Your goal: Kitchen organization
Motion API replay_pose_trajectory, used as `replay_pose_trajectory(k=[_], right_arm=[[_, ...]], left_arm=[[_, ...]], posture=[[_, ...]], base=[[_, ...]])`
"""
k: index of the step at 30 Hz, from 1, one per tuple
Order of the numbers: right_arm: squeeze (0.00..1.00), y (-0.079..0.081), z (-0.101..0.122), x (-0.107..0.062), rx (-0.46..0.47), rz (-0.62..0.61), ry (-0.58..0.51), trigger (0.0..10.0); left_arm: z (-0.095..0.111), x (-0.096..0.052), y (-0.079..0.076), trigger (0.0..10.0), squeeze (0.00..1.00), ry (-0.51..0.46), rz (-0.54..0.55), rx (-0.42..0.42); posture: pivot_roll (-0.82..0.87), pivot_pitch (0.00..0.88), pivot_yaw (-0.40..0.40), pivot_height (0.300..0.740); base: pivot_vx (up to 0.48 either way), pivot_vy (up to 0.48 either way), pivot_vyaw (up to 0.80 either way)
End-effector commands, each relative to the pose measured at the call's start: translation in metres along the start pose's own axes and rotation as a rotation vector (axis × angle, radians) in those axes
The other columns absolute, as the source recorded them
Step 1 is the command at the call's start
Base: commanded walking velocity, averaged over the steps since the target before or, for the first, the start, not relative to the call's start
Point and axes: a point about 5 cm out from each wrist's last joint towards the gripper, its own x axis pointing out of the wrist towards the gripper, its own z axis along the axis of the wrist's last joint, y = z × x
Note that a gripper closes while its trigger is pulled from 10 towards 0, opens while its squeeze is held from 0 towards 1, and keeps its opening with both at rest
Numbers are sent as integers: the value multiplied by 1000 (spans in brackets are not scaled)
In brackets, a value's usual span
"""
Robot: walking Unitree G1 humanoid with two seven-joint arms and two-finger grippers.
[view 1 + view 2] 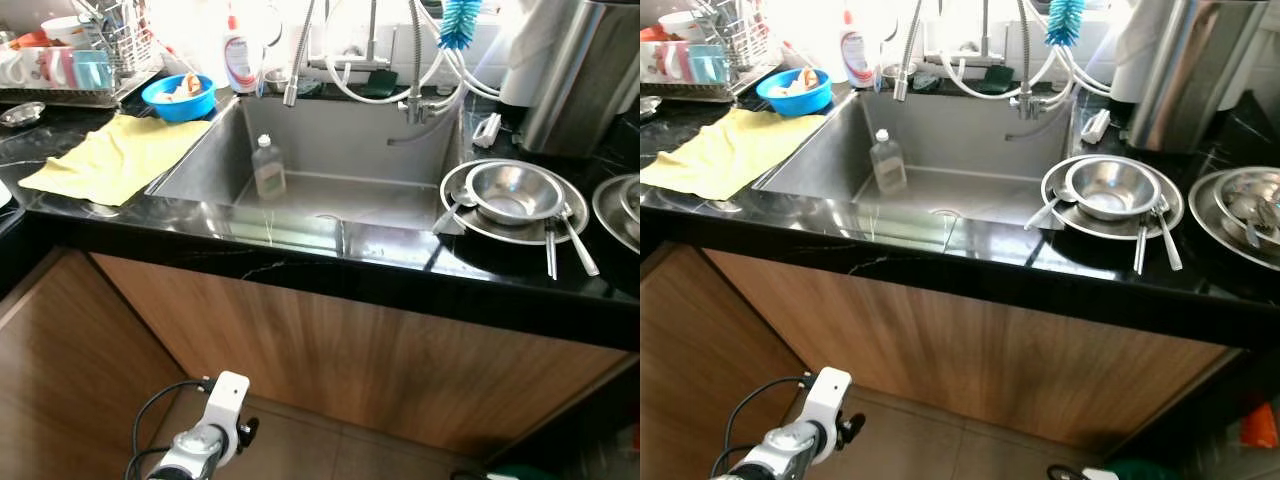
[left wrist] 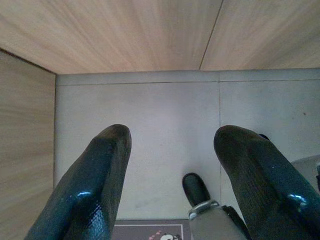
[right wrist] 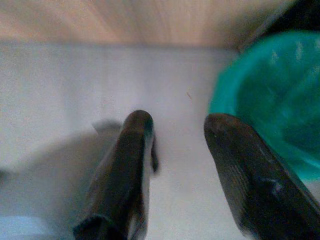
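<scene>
A glossy black stone tabletop [image 1: 300,262] is seen running across the head views, with wood-grain cabinet fronts [image 1: 330,350] below it and a pale tiled floor [image 2: 165,145] underneath. A big stainless steel sink basin [image 1: 330,170] is set into the middle, and a clear plastic bottle with a white cap [image 1: 268,168] stands upright inside it near the left wall.

Left of the sink, a yellow cloth [image 1: 110,158] is spread flat on the tabletop. Behind it a wire dish rack [image 1: 70,60] holding pastel mugs is partly cut off by the frame edge. A round blue plastic bowl [image 1: 180,97] with something pale in it sits at the sink's back-left corner, just beside a white bottle with a red and blue label [image 1: 240,55]; the label's writing is too small to be read.

Right of the sink, a round steel plate [image 1: 514,200] carries a steel bowl [image 1: 512,190], with steel spoons [image 1: 570,240] laid at its rim. Another steel plate [image 1: 1240,215] is cropped at the right edge. A turquoise bottle brush [image 1: 460,22] hangs by the faucet hoses.

The left gripper [image 2: 172,145] hangs low in front of the cabinets, fingers held well apart with nothing between them. The right gripper [image 3: 175,135] is likewise spread apart over the floor, next to a blurry teal round thing [image 3: 275,95] that can't be made out properly.
</scene>
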Motion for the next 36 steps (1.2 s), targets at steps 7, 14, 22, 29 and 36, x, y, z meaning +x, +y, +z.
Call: replay_pose_trajectory(k=[7, 14, 22, 29, 36], right_arm=[[0, 9, 3, 2, -3, 20, -8, 10000], [0, 13, 7, 4, -2, 27, -1, 10000], [0, 12, 11, 5, -11, 22, -15, 10000], [0, 6, 32, 8, -34, 11, -87, 10000], [0, 4, 48, 10, -38, 9, -129, 10000]], left_arm=[[-6, -1, 2, 10000, 0, 22, 7, -9], [-6, -1, 2, 10000, 0, 22, 5, -9], [-6, -1, 1, 10000, 0, 22, 4, -12], [-6, -2, 6, 10000, 0, 17, 28, -68], [-7, -2, 5, 10000, 0, 18, 31, -88]], posture=[[-79, 0, 81, 740], [-79, 0, 81, 740], [-79, 0, 76, 740], [-86, 0, 67, 740], [-88, 0, 56, 740]], base=[[0, 0, 0], [0, 0, -101], [0, 0, -263], [0, 0, 0], [0, 0, 0]])
